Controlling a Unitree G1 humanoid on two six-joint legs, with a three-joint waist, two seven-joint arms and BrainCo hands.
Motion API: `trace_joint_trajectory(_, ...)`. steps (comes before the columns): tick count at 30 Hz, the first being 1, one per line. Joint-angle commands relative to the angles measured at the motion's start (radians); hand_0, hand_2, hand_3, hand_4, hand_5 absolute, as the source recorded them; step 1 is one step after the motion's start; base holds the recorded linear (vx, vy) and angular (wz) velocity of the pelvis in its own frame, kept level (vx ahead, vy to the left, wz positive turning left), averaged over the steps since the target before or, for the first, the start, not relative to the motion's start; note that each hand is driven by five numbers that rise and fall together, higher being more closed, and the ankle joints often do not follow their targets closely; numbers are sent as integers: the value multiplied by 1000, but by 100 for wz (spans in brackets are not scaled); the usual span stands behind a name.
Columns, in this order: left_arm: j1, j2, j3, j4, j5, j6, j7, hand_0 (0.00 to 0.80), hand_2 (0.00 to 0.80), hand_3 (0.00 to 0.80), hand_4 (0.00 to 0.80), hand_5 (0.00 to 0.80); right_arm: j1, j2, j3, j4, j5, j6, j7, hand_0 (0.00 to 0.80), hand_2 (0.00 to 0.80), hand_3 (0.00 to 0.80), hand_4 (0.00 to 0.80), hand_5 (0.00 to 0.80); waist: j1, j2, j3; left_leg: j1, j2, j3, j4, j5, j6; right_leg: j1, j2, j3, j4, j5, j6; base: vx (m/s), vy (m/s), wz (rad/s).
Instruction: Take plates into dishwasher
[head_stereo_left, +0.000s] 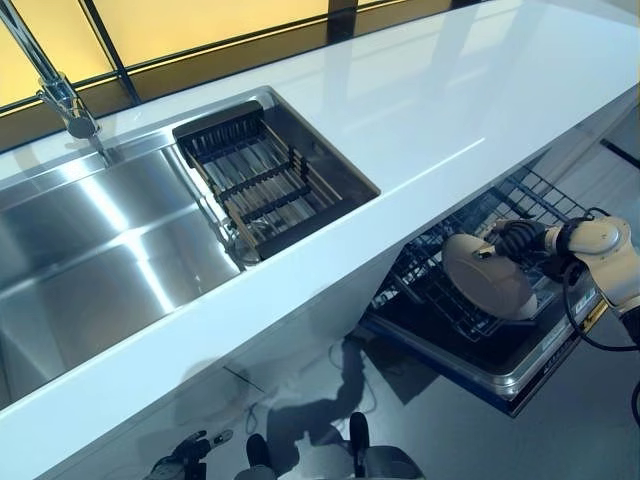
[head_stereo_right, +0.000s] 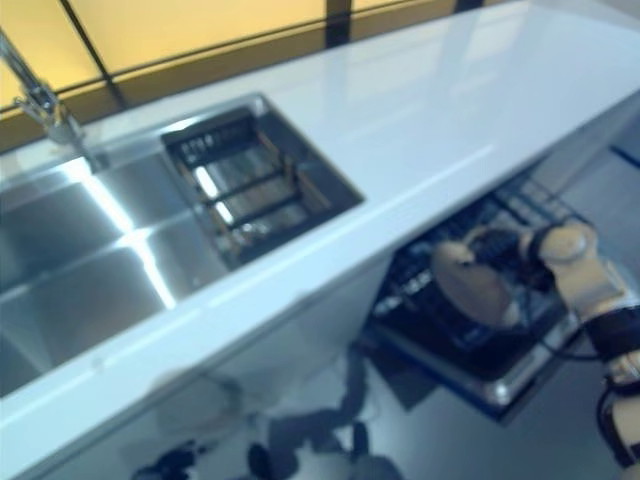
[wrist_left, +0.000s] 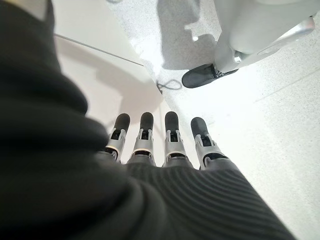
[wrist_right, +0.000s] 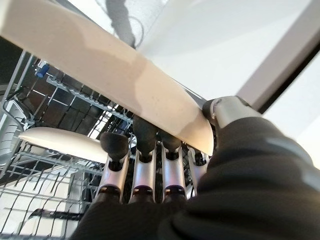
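Observation:
A beige plate (head_stereo_left: 488, 276) hangs tilted over the pulled-out dishwasher rack (head_stereo_left: 560, 340) under the counter, at the right. My right hand (head_stereo_left: 520, 238) is shut on its rim; in the right wrist view the fingers (wrist_right: 142, 165) lie under the plate (wrist_right: 115, 75) and the thumb (wrist_right: 225, 111) presses its edge. Another pale plate (wrist_right: 62, 141) lies in the wire rack (wrist_right: 30, 175) below. My left hand (wrist_left: 165, 145) hangs low beside the cabinet front with straight fingers, holding nothing; it shows at the bottom of the left eye view (head_stereo_left: 185, 455).
A white counter (head_stereo_left: 450, 110) runs across, with a steel sink (head_stereo_left: 90, 240) and a dark drain basket (head_stereo_left: 265, 180) set in it. A tap (head_stereo_left: 60, 95) stands at the back left. The dishwasher's open door (head_stereo_left: 520, 385) juts out over the grey floor.

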Motion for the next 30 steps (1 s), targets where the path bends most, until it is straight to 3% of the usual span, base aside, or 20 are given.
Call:
trace_joint_trajectory(1,-49,16,-22,13,-42,-26,2,0,0,0,0,0,-85,20,20,47,-39,-42,-38,800,800,800,800,800,23,-33,21,63,-39,-46,-1,-75,26,-25,-28,-45,4,29,58,-44,0,3)
trace_joint_trajectory(10,-59,21,-42,1,-60,-31,-9,0,0,0,0,0,-123,60,65,166,-113,-62,-80,800,800,800,800,800,50,-4,51,37,-50,-70,-1,-65,22,-33,-37,-64,4,28,51,-37,-1,8)
trace_joint_trajectory(30,-65,30,-66,-14,-64,-42,-15,0,0,0,0,0,-159,58,107,323,-255,-81,-163,800,800,800,800,800,76,18,85,13,-50,-83,-1,-50,17,-40,-45,-85,4,31,48,-20,-10,4)
